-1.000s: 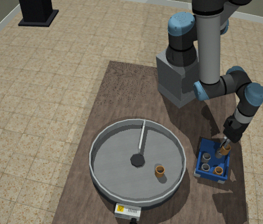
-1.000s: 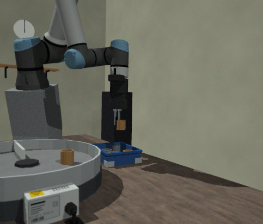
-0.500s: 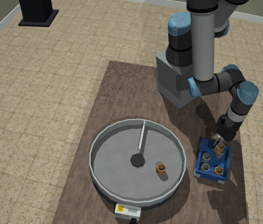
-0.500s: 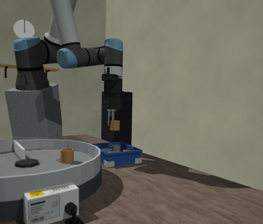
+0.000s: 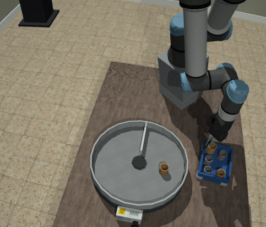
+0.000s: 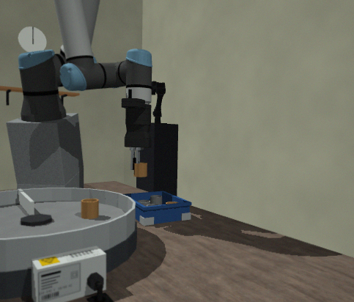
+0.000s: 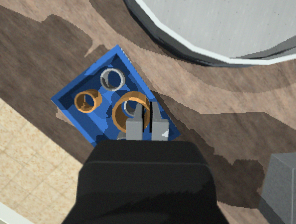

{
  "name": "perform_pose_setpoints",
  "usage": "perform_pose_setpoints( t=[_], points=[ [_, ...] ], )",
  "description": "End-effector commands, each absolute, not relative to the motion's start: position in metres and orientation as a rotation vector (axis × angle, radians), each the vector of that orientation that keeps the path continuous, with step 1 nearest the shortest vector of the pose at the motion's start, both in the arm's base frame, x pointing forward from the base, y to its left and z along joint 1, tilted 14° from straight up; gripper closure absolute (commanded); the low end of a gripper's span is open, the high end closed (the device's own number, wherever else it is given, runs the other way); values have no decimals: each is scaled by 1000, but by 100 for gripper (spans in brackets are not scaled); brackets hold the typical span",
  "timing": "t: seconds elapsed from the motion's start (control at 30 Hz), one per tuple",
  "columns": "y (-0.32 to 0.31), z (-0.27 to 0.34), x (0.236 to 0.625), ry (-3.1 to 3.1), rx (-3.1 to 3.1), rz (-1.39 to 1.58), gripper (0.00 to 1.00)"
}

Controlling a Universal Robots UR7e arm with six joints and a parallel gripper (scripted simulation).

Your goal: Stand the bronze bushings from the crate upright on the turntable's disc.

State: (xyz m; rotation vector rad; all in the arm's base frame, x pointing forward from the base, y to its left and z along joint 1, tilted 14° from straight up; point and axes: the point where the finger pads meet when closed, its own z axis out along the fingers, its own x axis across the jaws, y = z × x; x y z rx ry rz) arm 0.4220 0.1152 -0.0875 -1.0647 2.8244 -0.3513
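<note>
My gripper [image 5: 210, 142] [image 6: 135, 162] [image 7: 147, 110] is shut on the wall of a bronze bushing [image 5: 211, 148] [image 6: 141, 169] [image 7: 131, 111] and holds it upright well above the blue crate [image 5: 228, 180] [image 6: 166, 215] [image 7: 67, 97]. One bronze bushing [image 5: 220, 173] [image 6: 171, 202] [image 7: 88, 101] stands in the crate along with steel bushings [image 5: 222, 154] [image 6: 155, 199] [image 7: 112, 79]. Another bronze bushing [image 5: 164, 167] [image 6: 89, 208] stands upright on the turntable's grey disc [image 5: 119, 173] [image 6: 64, 216], right of the dark hub [image 5: 139, 162] [image 6: 36, 220].
The turntable has a raised grey rim [image 5: 185, 162] [image 6: 122, 216] [image 7: 210, 52] and a white bar [image 5: 143, 139] [image 6: 26, 201] from hub to rim. A control box [image 5: 129, 213] [image 6: 69, 275] sits at its front. The arm's grey pedestal [image 5: 174, 88] [image 6: 45, 150] stands behind the crate.
</note>
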Motion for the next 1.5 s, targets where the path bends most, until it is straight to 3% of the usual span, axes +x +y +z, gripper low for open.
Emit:
perform_pose_setpoints(
  t=[0.0, 1.47],
  points=[
    [96, -84, 420, 2822, -1065, -350, 100],
    [-92, -54, 399, 2822, -1065, -350, 100]
  ],
)
